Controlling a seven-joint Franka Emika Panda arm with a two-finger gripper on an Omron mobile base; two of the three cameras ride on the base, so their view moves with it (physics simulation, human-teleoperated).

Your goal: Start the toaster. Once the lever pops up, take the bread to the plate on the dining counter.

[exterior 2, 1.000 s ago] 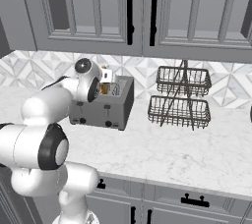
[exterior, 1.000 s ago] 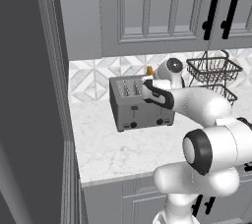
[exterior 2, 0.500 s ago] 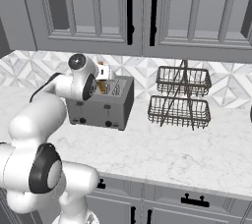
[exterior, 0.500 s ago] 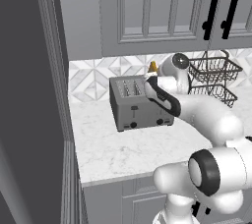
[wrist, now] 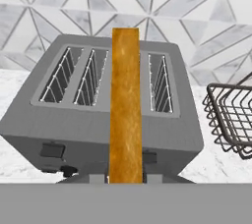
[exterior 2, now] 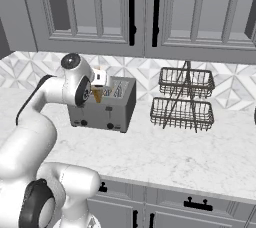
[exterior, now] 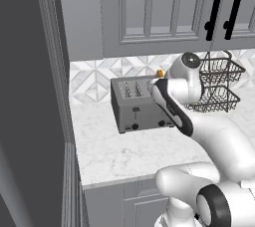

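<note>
Two wire baskets [exterior 2: 183, 99] stacked on one stand sit on the marble worktop [exterior 2: 170, 157] just to the right of the toaster [exterior 2: 106, 107], apart from it with a strip of bare stone between. Grey wall cabinets [exterior 2: 145, 14] with black handles hang low over the whole stretch, leaving limited room above the toaster — the arm's wrist already stands just under them. To the left, a tall dark panel [exterior: 30, 96] closes off the worktop's end. The front of the worktop lies bare up to its edge.

The bread [wrist: 126, 110] is clear of the toaster's slots, seen edge-on as a tall orange-tan strip above the toaster's top, near its back — the gripper [exterior 2: 101, 92] is pinching it at its lower end, fingers mostly hidden behind the slice.
</note>
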